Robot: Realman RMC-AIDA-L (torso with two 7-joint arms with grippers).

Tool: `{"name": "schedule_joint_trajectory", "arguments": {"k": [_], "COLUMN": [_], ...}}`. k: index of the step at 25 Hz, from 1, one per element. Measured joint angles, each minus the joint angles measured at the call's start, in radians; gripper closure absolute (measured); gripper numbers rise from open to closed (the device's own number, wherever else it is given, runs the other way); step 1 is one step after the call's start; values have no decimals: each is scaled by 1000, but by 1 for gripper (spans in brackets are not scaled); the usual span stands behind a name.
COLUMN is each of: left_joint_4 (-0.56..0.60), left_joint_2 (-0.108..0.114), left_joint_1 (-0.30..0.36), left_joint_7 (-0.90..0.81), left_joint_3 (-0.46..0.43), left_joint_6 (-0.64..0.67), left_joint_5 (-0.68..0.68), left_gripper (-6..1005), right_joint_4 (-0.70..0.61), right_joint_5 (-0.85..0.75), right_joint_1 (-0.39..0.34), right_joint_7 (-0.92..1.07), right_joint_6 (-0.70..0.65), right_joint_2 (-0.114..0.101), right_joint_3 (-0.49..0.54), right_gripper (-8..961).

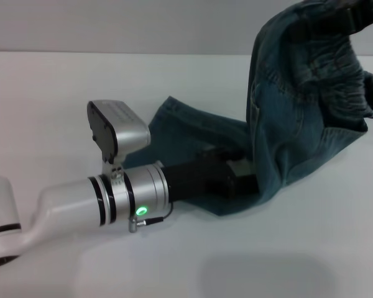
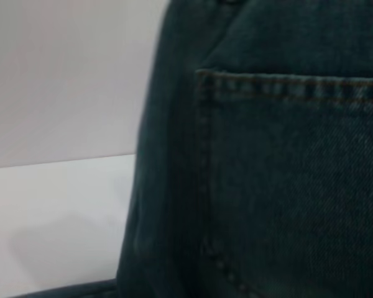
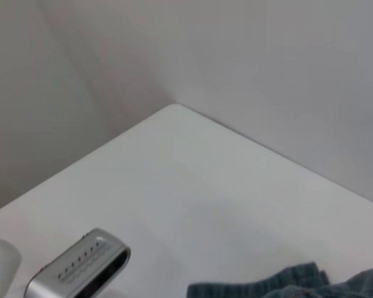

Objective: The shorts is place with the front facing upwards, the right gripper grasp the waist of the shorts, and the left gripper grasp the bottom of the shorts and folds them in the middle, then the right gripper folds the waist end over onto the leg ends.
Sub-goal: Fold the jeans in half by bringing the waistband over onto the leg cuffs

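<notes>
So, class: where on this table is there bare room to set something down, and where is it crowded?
Bare: the white table left of the denim shorts, and the near strip in front of the left gripper. Crowded: the right, where the right gripper lifts the waist.

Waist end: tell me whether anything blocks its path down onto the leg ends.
Yes. The left gripper hovers low over the leg ends, under the raised waist end, so the fold would land on it.
</notes>
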Motion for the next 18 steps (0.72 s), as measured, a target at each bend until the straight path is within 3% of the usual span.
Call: {"name": "schedule_joint_trajectory", "arguments": {"k": [2,9,14,18], "left_joint_4": [-27,-55,-56,-37], "left_joint_2": [-1,-1,3,11], "left_joint_1": [16,45,63,79], "left_joint_7": [26,36,34,24], "left_joint_3": [-105,-293,-368,-376], "left_joint_6": [-5,-51,-68,-71], "left_joint_5": [103,316,398,407], "left_gripper": [200,200,201,201], "right_joint_4": [30,119,144,155], "right_joint_5": [0,-2,-5,-8], "right_joint_1": [10,46,53,46], "right_joint_7": [-9,-37,-49,-59], "right_joint_6": [15,49,60,62], "right_joint_2": [0,3,5,6], "right_joint_3": [-13,-42,-43,-47], "right_gripper": [884,885,885,884]}}
